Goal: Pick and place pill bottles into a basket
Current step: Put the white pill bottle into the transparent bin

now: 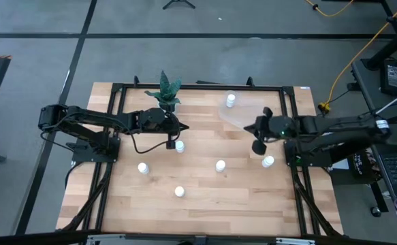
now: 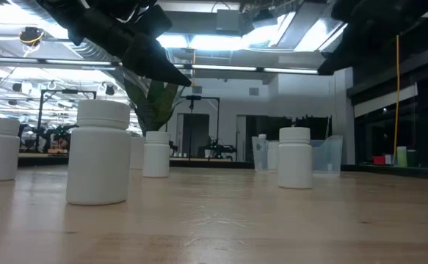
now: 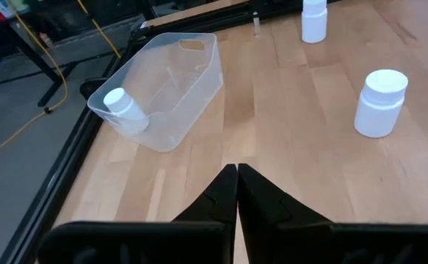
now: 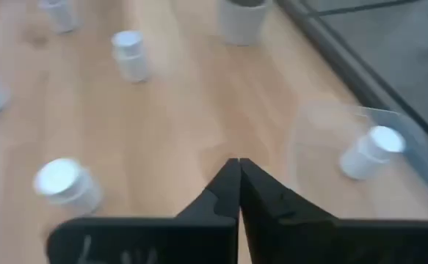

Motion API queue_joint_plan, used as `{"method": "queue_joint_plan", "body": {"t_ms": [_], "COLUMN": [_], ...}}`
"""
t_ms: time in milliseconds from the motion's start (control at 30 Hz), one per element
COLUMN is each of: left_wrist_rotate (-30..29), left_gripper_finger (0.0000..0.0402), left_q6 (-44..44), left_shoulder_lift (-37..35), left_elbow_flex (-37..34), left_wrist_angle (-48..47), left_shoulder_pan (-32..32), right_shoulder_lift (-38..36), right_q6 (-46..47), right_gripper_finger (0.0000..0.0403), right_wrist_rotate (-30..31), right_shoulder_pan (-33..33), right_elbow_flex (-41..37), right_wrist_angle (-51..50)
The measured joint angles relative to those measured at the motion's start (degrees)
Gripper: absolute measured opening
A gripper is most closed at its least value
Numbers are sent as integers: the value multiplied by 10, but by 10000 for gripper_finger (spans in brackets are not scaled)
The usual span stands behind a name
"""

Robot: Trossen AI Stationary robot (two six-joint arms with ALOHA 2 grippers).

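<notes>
Six white pill bottles show. One (image 1: 231, 100) stands inside the clear basket (image 1: 247, 116) at the far right; it also shows in the left wrist view (image 3: 122, 108) and the right wrist view (image 4: 370, 151). Five stand upright on the table: (image 1: 180, 145), (image 1: 143, 168), (image 1: 220, 165), (image 1: 179, 192), (image 1: 268, 161). My left gripper (image 1: 183, 127) (image 3: 237, 176) is shut and empty above the table, just far of the bottle (image 1: 180, 145). My right gripper (image 1: 250, 128) (image 4: 237, 170) is shut and empty beside the basket's near edge.
A green plant in a white pot (image 1: 165, 95) stands at the far edge next to my left arm. A black metal frame (image 1: 116, 92) runs round the table. Bare wood (image 1: 218, 204) lies toward the near edge. Cables and equipment (image 1: 389, 75) lie off the table's right.
</notes>
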Motion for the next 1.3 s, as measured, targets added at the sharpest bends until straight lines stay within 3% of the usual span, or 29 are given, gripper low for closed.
{"method": "queue_joint_plan", "body": {"t_ms": [200, 433, 700, 1033, 1300], "left_wrist_rotate": [0, 0, 0, 1, 1], "left_gripper_finger": [4, 5, 5, 7, 4], "left_q6": [1, 2, -1, -84, -98], "left_shoulder_lift": [0, 0, 0, 0, 0], "left_elbow_flex": [0, 0, 0, 0, 0], "left_wrist_angle": [0, 0, 0, 0, 0], "left_shoulder_pan": [0, 0, 0, 0, 0], "right_shoulder_lift": [-36, -74, -70, -8, 55], "right_q6": [30, 162, 305, 479, 601], "right_gripper_finger": [4, 3, 2, 1, 1], "right_wrist_rotate": [55, 106, 95, 65, 21], "right_shoulder_pan": [70, 147, 214, 302, 368], "right_elbow_flex": [0, 1, 15, 141, 206], "right_wrist_angle": [-12, -106, -226, -450, -528]}}
